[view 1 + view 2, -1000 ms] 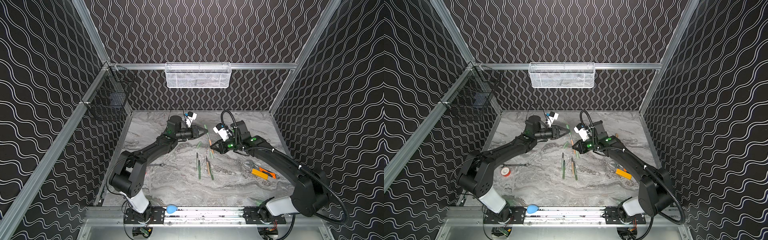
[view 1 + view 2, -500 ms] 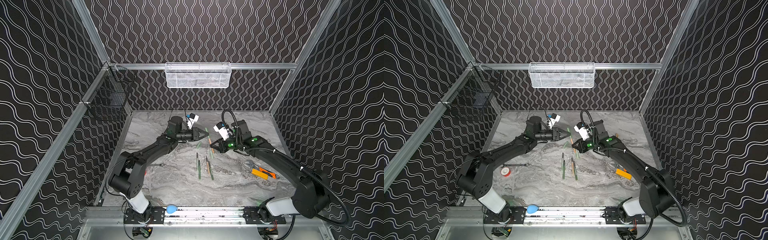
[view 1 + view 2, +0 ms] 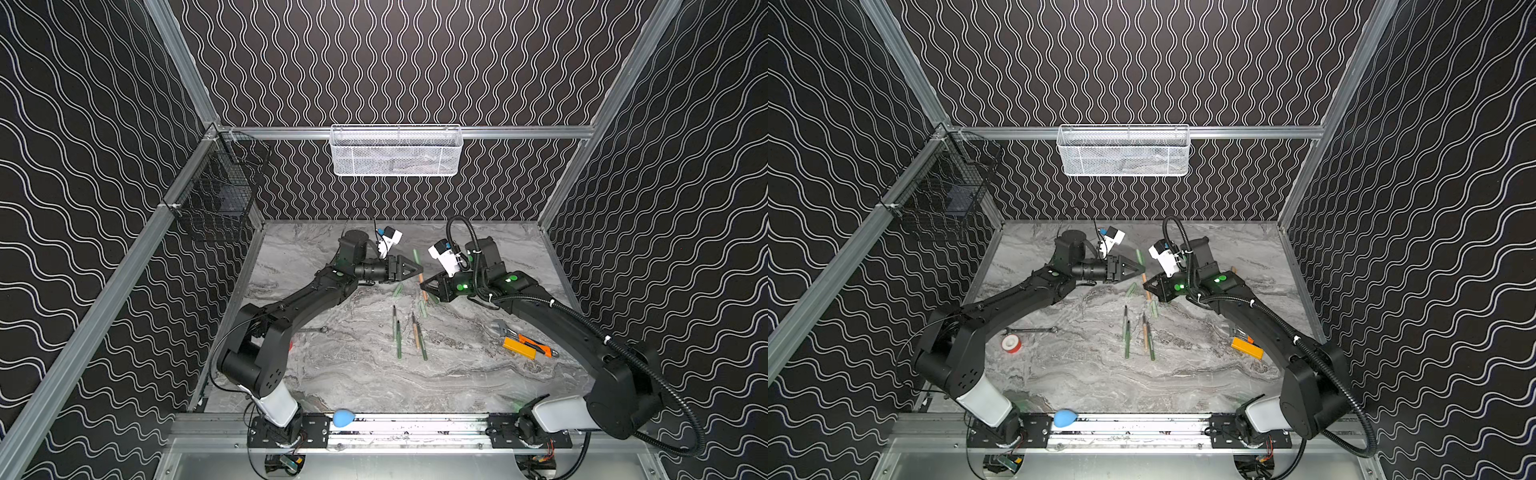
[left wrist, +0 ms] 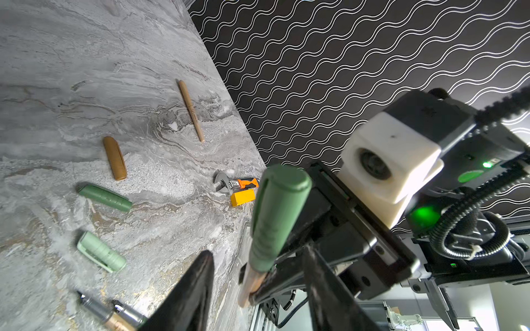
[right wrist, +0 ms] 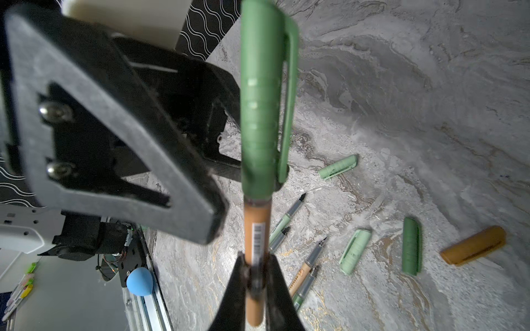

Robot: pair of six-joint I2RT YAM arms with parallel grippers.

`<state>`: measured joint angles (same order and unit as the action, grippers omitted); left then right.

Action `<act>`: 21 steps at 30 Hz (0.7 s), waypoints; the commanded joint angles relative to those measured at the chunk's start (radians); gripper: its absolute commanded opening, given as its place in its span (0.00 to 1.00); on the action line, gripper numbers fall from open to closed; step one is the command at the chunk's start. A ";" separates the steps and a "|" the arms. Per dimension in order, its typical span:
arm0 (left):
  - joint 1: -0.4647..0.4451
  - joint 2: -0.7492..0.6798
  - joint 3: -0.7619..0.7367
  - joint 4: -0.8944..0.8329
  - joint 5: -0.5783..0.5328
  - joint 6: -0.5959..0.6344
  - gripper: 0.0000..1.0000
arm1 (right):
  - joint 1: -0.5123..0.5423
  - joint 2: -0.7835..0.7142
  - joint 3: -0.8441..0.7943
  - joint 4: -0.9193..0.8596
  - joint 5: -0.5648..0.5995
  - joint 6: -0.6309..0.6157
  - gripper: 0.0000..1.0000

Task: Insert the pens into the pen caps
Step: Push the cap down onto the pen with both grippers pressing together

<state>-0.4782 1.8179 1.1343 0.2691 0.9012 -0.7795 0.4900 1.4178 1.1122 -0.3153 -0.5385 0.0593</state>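
The tan pen [image 5: 256, 226] is sitting with its tip buried in a green cap [image 5: 259, 114], and the cap seems pushed well home. The pair is hanging above the table [image 3: 353, 386], between the two grippers. The right gripper [image 5: 255, 265] is pinching the pen's bare barrel tight, below the cap. The left gripper [image 4: 258, 253] is standing with its jaws parted on either side of the capped pen, touching neither pen nor cap as far as I can make out. So one pen is reading as done, though with a cap of another colour, and it is waiting to be set down. Beneath the grippers four bare pens [image 3: 399, 347] are lying close together with their tips uncovered. Four loose caps [image 5: 355, 250] are lying scattered near them: two pale green, one dark green, one orange. By my count, those four pairs are what is left. Off toward the right wall a tan stick [image 4: 190, 110] is lying alone. It may be another capped pen, but I cannot tell. A wrench [image 3: 500, 328] and a knife [image 3: 519, 348] are sitting well apart from all this.
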 commanded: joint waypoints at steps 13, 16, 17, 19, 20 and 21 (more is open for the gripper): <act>-0.019 0.013 0.015 0.044 0.010 0.006 0.22 | 0.016 -0.013 0.018 0.041 -0.034 0.010 0.08; -0.021 0.008 0.008 0.046 0.007 0.006 0.17 | 0.018 -0.009 0.016 0.049 -0.040 0.024 0.09; -0.022 0.006 0.007 0.046 0.004 0.008 0.16 | 0.017 -0.006 0.016 0.054 -0.047 0.031 0.10; -0.021 0.001 0.004 0.055 0.003 0.005 0.14 | 0.017 0.000 0.015 0.067 -0.064 0.051 0.13; -0.021 0.000 0.001 0.065 0.002 -0.001 0.13 | 0.018 0.005 0.012 0.077 -0.074 0.064 0.14; -0.022 -0.004 -0.003 0.074 0.003 -0.006 0.12 | 0.018 0.008 0.011 0.087 -0.081 0.077 0.16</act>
<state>-0.4961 1.8229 1.1362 0.2951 0.8917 -0.7765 0.5037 1.4181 1.1191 -0.3073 -0.5667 0.1104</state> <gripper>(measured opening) 0.160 0.146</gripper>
